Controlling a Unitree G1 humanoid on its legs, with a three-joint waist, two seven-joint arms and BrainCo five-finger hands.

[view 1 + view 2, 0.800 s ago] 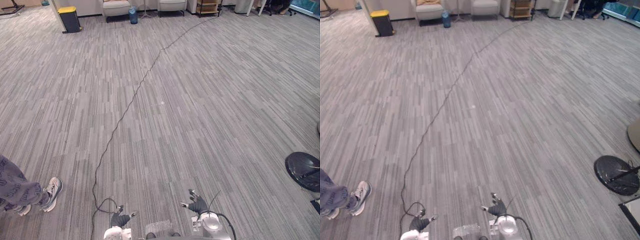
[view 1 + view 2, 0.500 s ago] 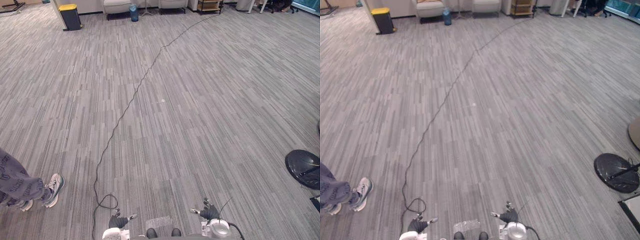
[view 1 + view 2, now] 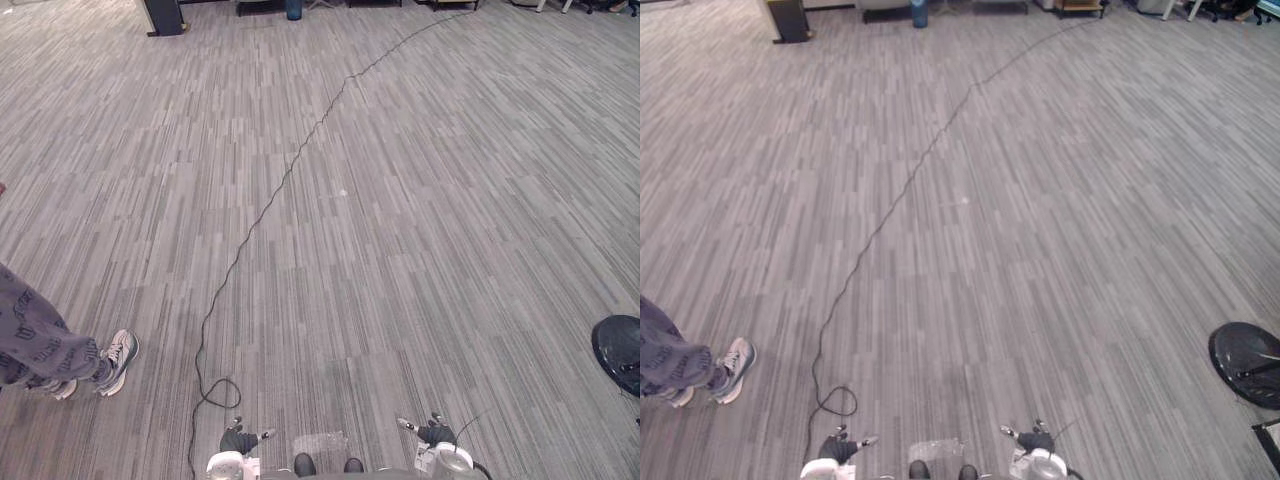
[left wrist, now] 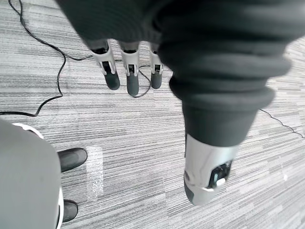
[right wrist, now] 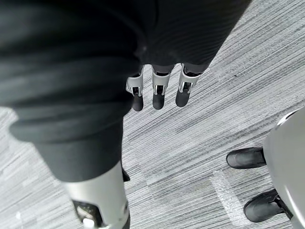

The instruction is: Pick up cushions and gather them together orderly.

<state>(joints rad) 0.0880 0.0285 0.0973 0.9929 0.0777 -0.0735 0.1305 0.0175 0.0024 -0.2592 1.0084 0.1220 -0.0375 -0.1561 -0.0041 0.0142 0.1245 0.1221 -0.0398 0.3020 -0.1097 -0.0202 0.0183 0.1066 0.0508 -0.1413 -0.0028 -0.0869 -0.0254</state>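
Left hand [image 4: 131,78] and right hand [image 5: 158,91] hang empty above the near edge of the carpet [image 3: 400,250], fingers straight and slightly apart, probably kept free until cushions come within reach.

Camera has moved: the whole view of the carpet floor [image 3: 400,250] has shifted. The left hand [image 3: 238,440] and the right hand [image 3: 436,433] have drawn back lower.

Left hand [image 4: 129,71] — fingers [image 4: 111,76] straight — over carpet [image 4: 143,143]
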